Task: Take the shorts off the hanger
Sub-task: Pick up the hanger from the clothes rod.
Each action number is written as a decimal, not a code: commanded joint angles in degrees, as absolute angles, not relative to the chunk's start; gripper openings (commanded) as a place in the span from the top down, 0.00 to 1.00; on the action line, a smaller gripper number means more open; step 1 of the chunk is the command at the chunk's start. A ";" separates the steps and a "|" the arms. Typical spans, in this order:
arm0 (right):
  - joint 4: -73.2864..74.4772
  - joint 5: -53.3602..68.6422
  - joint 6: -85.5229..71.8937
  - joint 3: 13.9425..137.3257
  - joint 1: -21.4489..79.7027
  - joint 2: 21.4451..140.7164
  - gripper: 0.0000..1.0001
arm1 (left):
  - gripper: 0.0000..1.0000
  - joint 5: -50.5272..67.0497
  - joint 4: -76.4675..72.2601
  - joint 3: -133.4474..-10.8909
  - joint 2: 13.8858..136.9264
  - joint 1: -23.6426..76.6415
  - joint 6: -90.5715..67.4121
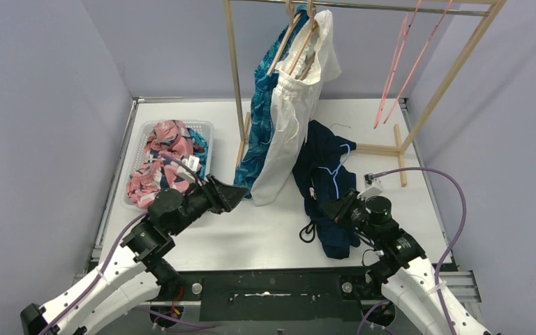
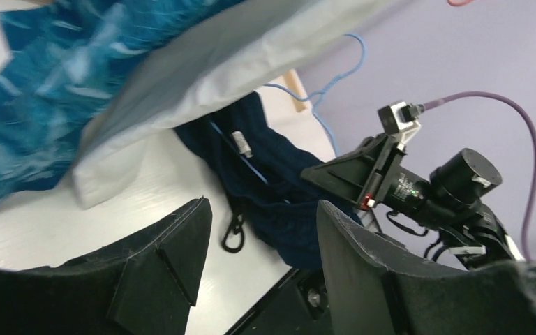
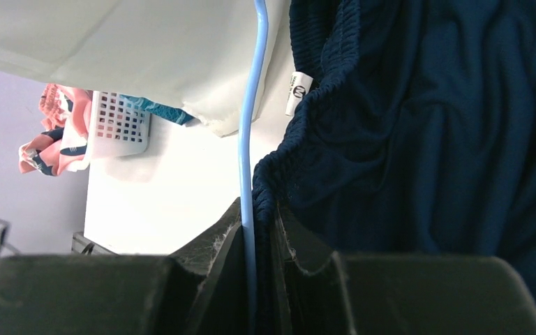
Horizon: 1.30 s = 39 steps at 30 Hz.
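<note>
Navy shorts point(image 1: 324, 174) lie crumpled on the table with a thin blue hanger point(image 1: 336, 171) still threaded through them. My right gripper point(image 3: 258, 216) is shut on the blue hanger point(image 3: 251, 105) wire together with the navy shorts' point(image 3: 426, 139) elastic waistband. It reaches in from the shorts' right side. My left gripper point(image 1: 241, 195) is open with nothing between its fingers. It hovers by the lower hem of the white drawstring shorts point(image 1: 289, 118), pointing toward the navy shorts point(image 2: 279, 181). Blue leaf-pattern shorts point(image 1: 262, 118) hang behind the white pair, both on wooden hangers point(image 1: 300, 35).
A wooden rack point(image 1: 236, 70) stands at the back, with pink empty hangers point(image 1: 398, 63) on its right side. At the left, a white basket point(image 1: 206, 129) holds the pink floral shorts point(image 1: 160, 150) and a teal pair point(image 1: 199, 143). Purple walls close both sides.
</note>
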<state>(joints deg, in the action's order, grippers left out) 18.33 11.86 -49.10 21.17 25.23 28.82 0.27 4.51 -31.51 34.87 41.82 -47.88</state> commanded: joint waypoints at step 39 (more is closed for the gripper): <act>5.00 27.56 -40.15 18.40 27.99 27.20 0.98 | 0.73 2.55 -32.21 -52.21 92.25 61.26 -58.02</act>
<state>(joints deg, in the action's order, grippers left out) 9.82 25.43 -39.77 17.10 27.49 28.73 0.30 -29.34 -50.15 91.96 61.08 -59.33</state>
